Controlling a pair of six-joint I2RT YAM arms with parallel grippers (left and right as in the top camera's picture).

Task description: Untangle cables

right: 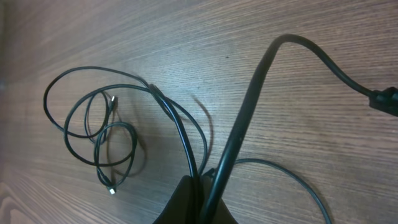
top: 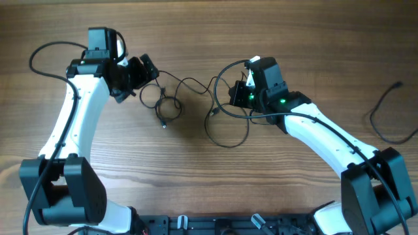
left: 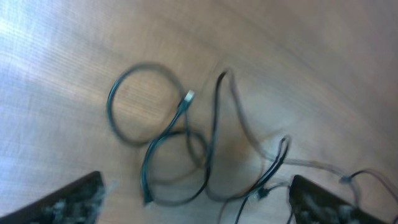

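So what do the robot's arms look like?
The left arm and right arm are white tubes with black joints. The left gripper and right gripper are black. A thick black cable loops off the left arm; green lights glow on the right.

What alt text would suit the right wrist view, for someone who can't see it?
The right claw, shut, pinches thin dark cables that trail across a wooden table into loose loops on the left. A thicker black cord arcs up on the right.
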